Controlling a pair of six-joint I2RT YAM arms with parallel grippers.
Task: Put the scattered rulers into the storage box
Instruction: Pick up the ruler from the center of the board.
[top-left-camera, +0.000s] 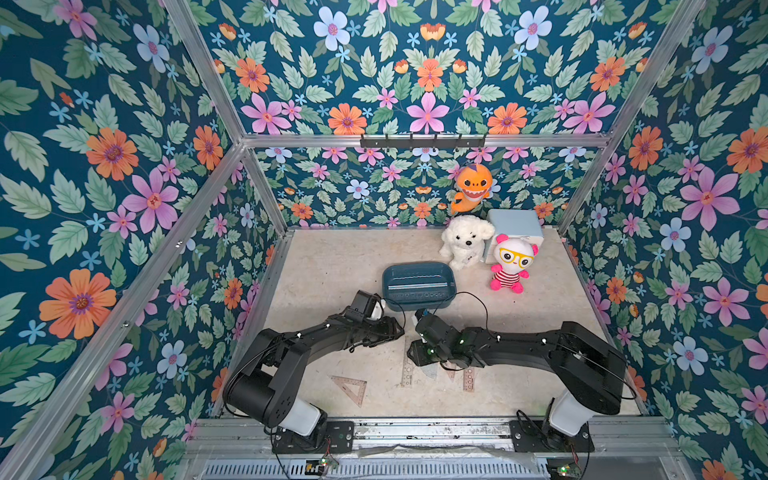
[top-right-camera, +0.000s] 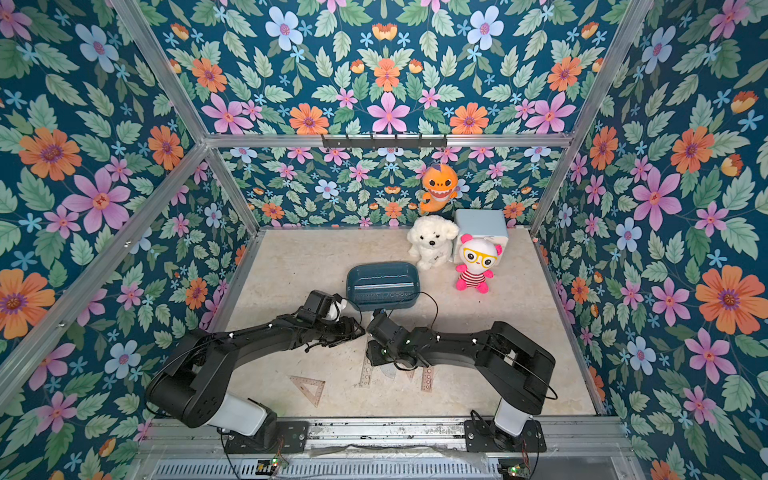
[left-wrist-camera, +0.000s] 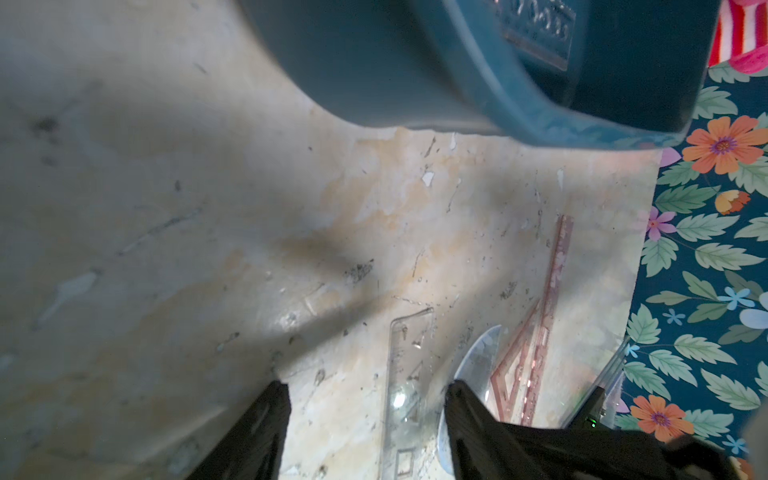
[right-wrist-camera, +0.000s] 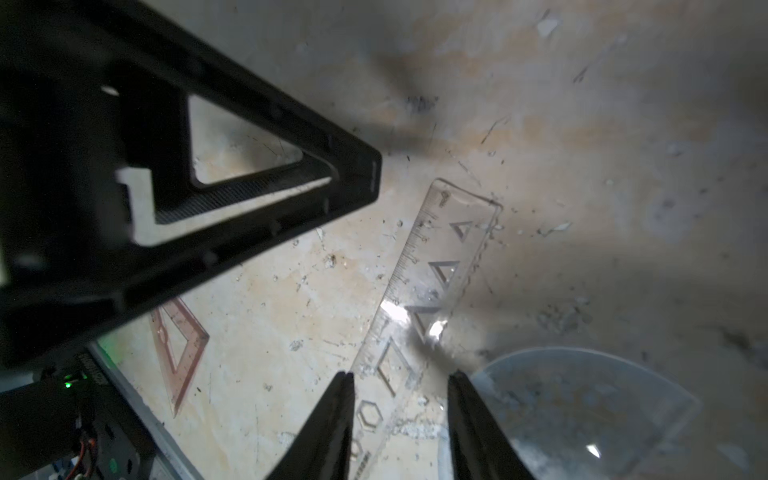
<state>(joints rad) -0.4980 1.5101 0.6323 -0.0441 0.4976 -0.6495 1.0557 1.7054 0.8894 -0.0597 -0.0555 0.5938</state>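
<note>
The right tool (right-wrist-camera: 401, 376) stands partly open astride a clear ruler (right-wrist-camera: 436, 270) lying on the surface (right-wrist-camera: 291, 311) at lower centre in both top views, while the left tool (left-wrist-camera: 365, 388) is open and empty.

Teal box (top-left-camera: 417, 286) upright, open. I see one ruler (top-left-camera: 419, 296) inside along its near wall, possibly a second, too blurry to tell. Flat outside it, nearer me: pink set square (top-left-camera: 351, 388) alone, clear stencil ruler (right-wrist-camera: 432, 291) just beside clear protractor (right-wrist-camera: 582, 407), pink ruler (top-left-camera: 468, 379).

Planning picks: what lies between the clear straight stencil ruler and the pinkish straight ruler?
A clear half-round protractor and a pinkish triangular set square, shown in the left wrist view.
</note>
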